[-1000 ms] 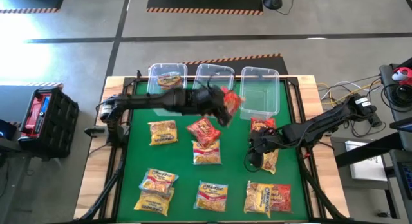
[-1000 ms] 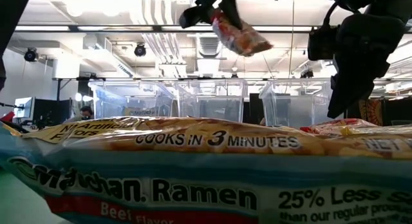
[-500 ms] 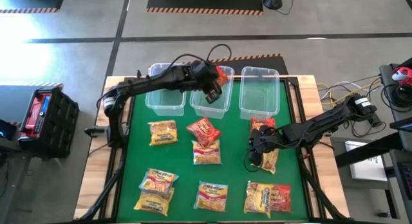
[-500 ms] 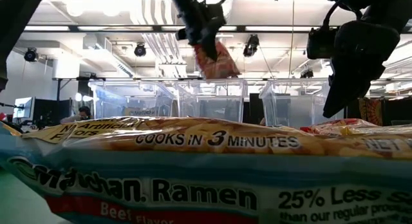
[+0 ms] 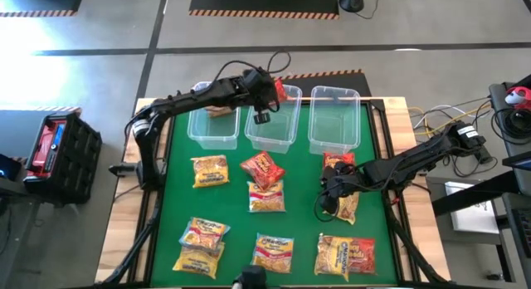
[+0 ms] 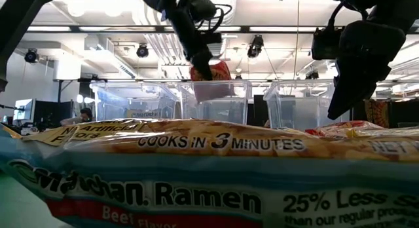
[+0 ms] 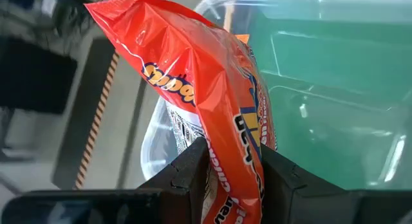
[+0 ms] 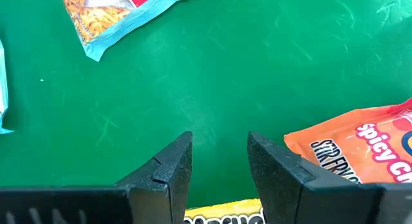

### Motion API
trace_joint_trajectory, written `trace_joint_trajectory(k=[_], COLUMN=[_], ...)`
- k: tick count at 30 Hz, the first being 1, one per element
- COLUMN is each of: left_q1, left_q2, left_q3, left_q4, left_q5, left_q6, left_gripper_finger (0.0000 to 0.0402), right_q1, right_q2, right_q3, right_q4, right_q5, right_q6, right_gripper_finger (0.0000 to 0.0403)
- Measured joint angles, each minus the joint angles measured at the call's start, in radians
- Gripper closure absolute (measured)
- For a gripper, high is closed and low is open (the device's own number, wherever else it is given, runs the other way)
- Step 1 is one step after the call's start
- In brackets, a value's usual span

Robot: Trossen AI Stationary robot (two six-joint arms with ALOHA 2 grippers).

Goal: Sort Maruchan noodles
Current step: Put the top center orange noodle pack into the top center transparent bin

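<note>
A: The left gripper (image 7: 233, 179) has its jaws clamped on a red packet (image 7: 212, 102), held over the rim of the middle bin (image 5: 274, 133) at the far edge of the bench (image 5: 390, 108). What worries you?

B: The grip is on one end only, and the rest of the packet sticks up loose. If the jaws let go while the packet hangs across the rim, it could tip outward, land on the green mat (image 5: 303, 198), or slide off the far edge behind the bins. Crinkly film also slips, so it could drop early.

A: And the neighbours?

B: The left bin (image 5: 214, 123) and right bin (image 5: 334, 119) stand just beside the middle one, nearly wall to wall. A sideways swing could knock a wall or put the packet in the wrong bin.

A: Room for moving?

B: Above the bins it looks open. The right gripper (image 8: 219, 163) sits low near the bench's right edge, jaws parted and empty, a spicy packet (image 8: 360, 150) just beside one finger. The two arms are well apart. The other packets (image 5: 265, 183) spread from the centre to the near edge, so any low pass there risks snagging one.
</note>
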Motion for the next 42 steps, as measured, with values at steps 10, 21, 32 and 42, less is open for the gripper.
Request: trace_joint_trajectory(k=[10,21,32,42], left_q1=[0.005,0.012,0.09,0.106], left_q2=[0.0,0.0,0.067,0.125], left_q3=[-0.154,-0.2,-0.211,-0.174], left_q4=[0.149,0.247,0.312,0.349], left_q5=[0.006,0.09,0.141,0.143], left_q6=[0.209,0.328,0.389,0.264], left_gripper_finger=[0.0317,0.0317,0.0317,0.0305], right_q1=[0.0,0.0,0.0,0.0], right_q2=[0.0,0.0,0.0,0.0], right_q3=[0.0,0.0,0.0,0.0], right_q4=[0.001,0.003,0.009,0.007], right_q5=[0.0,0.0,0.0,0.0], right_q6=[0.0,0.0,0.0,0.0], right_gripper_finger=[0.0264,0.0264,0.0264,0.0264])
